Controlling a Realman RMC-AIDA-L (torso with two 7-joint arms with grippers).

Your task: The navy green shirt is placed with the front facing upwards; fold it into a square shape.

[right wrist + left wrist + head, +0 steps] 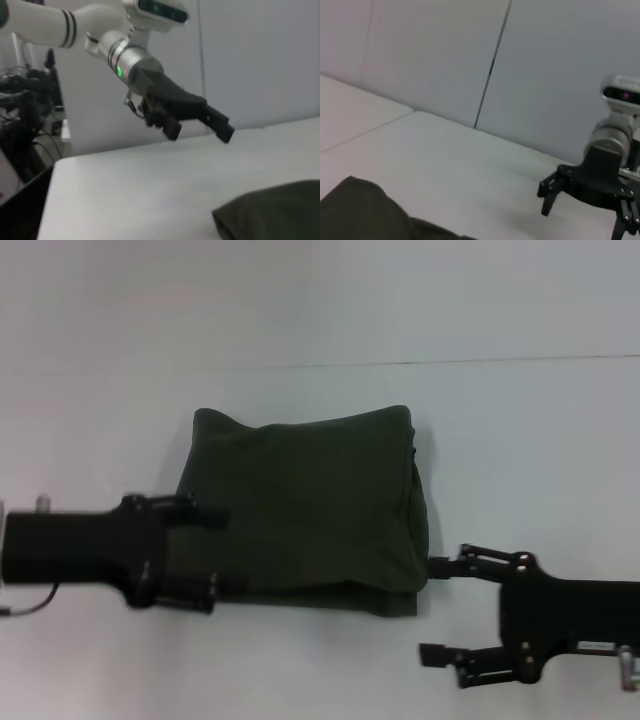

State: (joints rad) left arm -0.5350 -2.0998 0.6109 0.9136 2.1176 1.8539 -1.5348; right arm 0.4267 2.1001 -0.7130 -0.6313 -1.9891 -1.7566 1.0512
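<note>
Navy green shirt (305,505) folded roughly square on white worktop (520,440), left claw (215,555) spread over its left edge, right claw (433,610) spread just beside its right corner.

Bare table (300,300) surrounds the folded navy green shirt (310,510); pincers flank both sides.

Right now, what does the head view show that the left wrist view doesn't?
Head only: the whole navy green shirt folded into a rough square, plain side up, and the left claw open over its near-left edge. Left wrist only: the wall seam behind the table. Both: the open right claw, off the shirt, plus shirt fabric and white table.
</note>
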